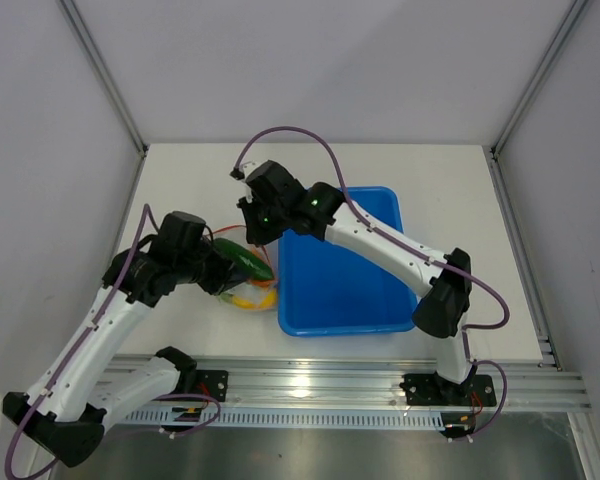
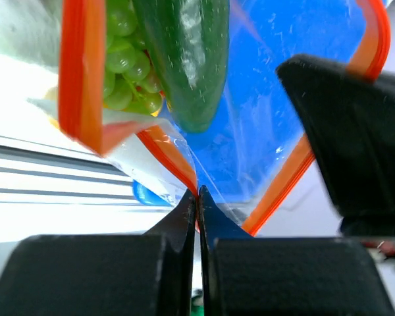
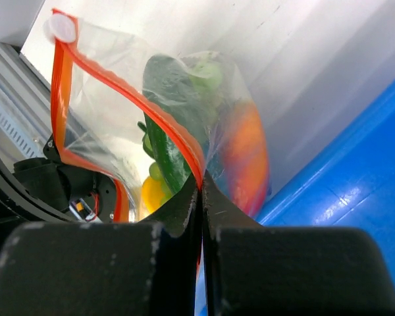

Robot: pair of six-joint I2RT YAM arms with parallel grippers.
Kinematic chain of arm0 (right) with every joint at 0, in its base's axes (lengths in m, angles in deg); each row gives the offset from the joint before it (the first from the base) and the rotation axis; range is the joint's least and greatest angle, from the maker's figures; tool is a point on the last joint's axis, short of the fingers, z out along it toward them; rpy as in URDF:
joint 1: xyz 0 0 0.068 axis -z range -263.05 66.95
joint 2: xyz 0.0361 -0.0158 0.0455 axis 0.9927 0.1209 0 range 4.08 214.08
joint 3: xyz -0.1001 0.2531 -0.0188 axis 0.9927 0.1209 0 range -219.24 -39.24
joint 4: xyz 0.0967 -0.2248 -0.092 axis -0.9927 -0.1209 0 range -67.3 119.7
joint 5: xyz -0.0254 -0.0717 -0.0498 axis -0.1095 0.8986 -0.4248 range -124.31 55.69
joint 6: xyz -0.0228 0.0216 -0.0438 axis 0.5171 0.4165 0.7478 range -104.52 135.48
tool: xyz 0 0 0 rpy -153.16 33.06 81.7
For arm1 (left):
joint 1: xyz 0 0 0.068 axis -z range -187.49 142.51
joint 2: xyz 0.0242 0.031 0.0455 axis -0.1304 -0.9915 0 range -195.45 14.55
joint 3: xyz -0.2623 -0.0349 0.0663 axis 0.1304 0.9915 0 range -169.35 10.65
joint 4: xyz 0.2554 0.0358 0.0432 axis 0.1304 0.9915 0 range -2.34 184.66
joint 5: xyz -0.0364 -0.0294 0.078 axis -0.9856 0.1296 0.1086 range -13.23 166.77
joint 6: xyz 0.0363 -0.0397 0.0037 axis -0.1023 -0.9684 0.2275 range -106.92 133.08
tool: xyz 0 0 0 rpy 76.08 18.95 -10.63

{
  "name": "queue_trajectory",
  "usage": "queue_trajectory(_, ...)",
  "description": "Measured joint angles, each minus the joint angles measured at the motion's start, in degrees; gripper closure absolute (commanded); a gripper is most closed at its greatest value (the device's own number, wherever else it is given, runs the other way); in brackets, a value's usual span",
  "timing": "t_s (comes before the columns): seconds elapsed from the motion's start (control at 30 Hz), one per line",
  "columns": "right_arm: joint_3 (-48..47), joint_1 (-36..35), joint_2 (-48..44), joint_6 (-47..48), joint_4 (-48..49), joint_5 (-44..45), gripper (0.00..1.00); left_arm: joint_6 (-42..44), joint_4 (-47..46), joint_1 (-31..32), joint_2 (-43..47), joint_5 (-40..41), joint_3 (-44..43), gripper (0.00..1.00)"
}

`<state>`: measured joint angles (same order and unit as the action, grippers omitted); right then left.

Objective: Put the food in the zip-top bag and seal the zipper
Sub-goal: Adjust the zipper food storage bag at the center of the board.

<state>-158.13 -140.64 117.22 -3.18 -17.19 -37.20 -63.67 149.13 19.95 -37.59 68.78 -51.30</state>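
Both hands pinch the zipper [image 3: 128,99] of the zip-top bag [image 1: 248,272], just left of the blue tub [image 1: 340,290]: left hand [image 2: 197,191] nearer, right hand [image 3: 201,181] farther. The strip runs between them, mouth gaping. Inside: green grapes [image 2: 122,59], long green vegetable [image 2: 184,52], orange fruit [image 3: 247,151]

We see the clear zip-top bag [image 3: 118,79] just left of the blue tub [image 1: 340,280], its red-orange zipper [image 3: 138,108] spread open. Inside we make out a long green vegetable [image 2: 187,52], green grapes [image 2: 125,59] and orange fruit [image 3: 247,151].
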Motion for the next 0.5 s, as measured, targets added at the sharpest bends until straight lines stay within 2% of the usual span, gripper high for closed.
queue_trajectory(0.27,0.0,2.7,0.0,-2.6,-1.1,-4.9,1.0,15.8,1.2,0.2,-3.0,0.2,-1.4,0.99)
queue_trajectory(0.5,0.0,2.9,0.0,-5.8,-1.3,-11.4,1.0,25.7,1.2,0.5,2.9,2.1,-0.2,0.99)
